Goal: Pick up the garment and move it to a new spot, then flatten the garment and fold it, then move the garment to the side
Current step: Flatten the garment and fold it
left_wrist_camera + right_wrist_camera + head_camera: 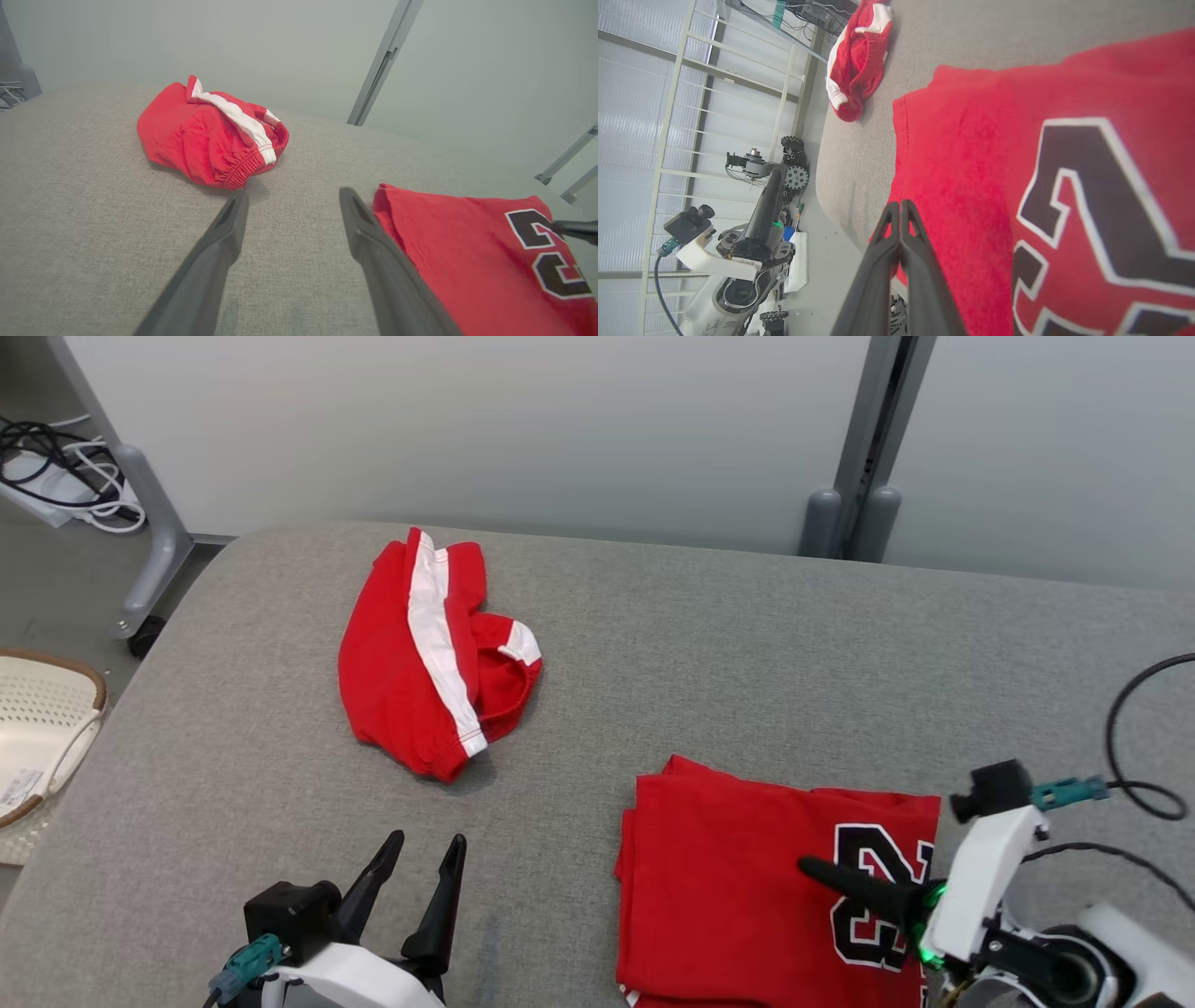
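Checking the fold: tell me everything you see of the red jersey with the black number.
The red knit jersey lies folded into a flat, square stack on the grey fabric surface, at the robot's near right. Black, white-edged numerals face up. The shut right pincer points across the numerals; contact is unclear.

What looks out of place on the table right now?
The red shorts lie bunched in a heap toward the far left of the table, not flattened. The jersey by the shut right gripper is folded and looks tidy. Nothing spilled or damaged.
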Available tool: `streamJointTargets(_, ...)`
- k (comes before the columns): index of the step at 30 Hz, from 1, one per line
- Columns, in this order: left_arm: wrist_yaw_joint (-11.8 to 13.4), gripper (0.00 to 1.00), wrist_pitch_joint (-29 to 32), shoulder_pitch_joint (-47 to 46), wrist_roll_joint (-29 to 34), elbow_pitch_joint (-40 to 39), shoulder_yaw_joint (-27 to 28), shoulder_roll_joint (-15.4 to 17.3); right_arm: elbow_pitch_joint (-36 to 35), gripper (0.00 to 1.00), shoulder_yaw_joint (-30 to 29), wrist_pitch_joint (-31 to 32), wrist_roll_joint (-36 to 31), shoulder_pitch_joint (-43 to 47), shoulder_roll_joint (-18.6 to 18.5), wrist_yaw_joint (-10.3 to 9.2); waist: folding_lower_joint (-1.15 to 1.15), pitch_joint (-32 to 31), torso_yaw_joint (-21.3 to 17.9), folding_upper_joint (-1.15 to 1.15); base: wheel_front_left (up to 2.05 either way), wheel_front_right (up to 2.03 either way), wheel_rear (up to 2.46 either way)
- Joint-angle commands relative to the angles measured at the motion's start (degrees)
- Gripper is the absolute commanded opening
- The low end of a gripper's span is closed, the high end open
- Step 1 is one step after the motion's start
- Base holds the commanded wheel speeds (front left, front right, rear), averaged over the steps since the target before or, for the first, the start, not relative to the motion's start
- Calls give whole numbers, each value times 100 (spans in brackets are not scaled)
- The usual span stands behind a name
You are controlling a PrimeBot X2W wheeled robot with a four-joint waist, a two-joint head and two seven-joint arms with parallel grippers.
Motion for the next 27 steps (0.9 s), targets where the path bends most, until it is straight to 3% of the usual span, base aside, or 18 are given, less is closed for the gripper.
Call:
streamJointTargets(1,34,100,-19,34,-16,-17,23,46,-158,0,-107,-142,-50,95,-161,15,0,4,-79,0,0,0,0)
streamJointTargets(13,94,100,-26,51,-20,-102,60,106,-1412,0,-770,-1226,-646,263,-897,15,0,-45,-440,0,0,0,0)
streamJointTargets(15,118,100,-28,55,-14,-143,87,134,-1631,31,-813,-1441,-947,318,-1011,15,0,-62,-497,0,0,0,0)
streamJointTargets(16,118,100,-28,55,-14,-143,87,134,-1631,31,-813,-1441,-947,318,-1011,15,0,-62,-497,0,0,0,0)
streamJointTargets(17,122,100,-30,58,-10,-170,108,154,-1684,46,-849,-1562,-1103,364,-1058,15,0,-69,-521,0,0,0,0)
streamJointTargets(18,142,100,-31,66,-11,-198,134,176,-1717,78,-890,-1681,-1300,394,-1125,15,0,-68,-549,0,0,0,0)
streamJointTargets(19,164,100,-33,75,-9,-228,156,192,-1696,100,-949,-1789,-1464,420,-1169,15,0,-65,-575,0,0,0,0)
streamJointTargets(22,212,100,-34,93,17,-340,232,233,-1449,100,-1178,-2078,-2116,492,-1244,15,0,-27,-645,0,0,0,0)
streamJointTargets(27,291,100,-39,135,58,-522,361,266,-1259,100,-1786,-2553,-2884,638,-901,14,0,49,-726,0,0,0,0)
